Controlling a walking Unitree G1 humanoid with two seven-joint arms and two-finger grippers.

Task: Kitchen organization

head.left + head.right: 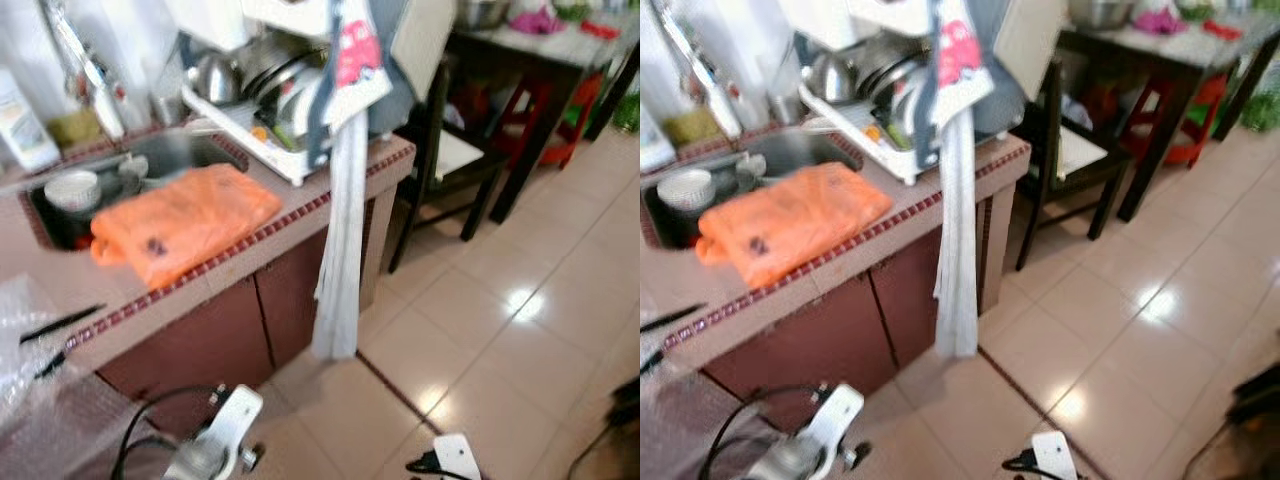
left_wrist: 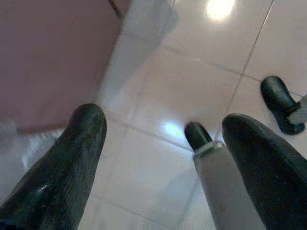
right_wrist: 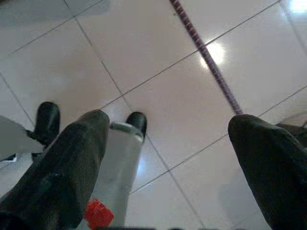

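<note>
Both arms hang low by the floor tiles (image 1: 520, 330), idle. Left gripper (image 2: 163, 158): fingers spread wide, nothing between them, pointing at the tiles beside the cabinet (image 1: 230, 330). Right gripper (image 3: 168, 158): same, wide apart and empty over the tiles.

Counter (image 1: 250, 250) stands ahead and to the robot's left. Orange bag (image 1: 180, 225) lies flat on it, partly over the sink (image 1: 160, 150) edge. Bowl (image 1: 72, 190) sits in the sink. Dish rack (image 1: 270, 100) stands full at the counter's far end; a towel (image 1: 340, 240) hangs from there down past the counter front, nearly to the floor. Bottle (image 1: 20, 120) stands behind the sink. Dark table (image 1: 540, 60) and chair (image 1: 450, 160) lie further off.

Judgement: the task names no single item, so which thing comes next is unsettled. Any reach calls for the robot to square up to the counter and stop, since the head views are blurred.

Hard to read: rack contents, tabletop items, the thin dark objects at the counter's near-left edge, and the clear wrap there.
</note>
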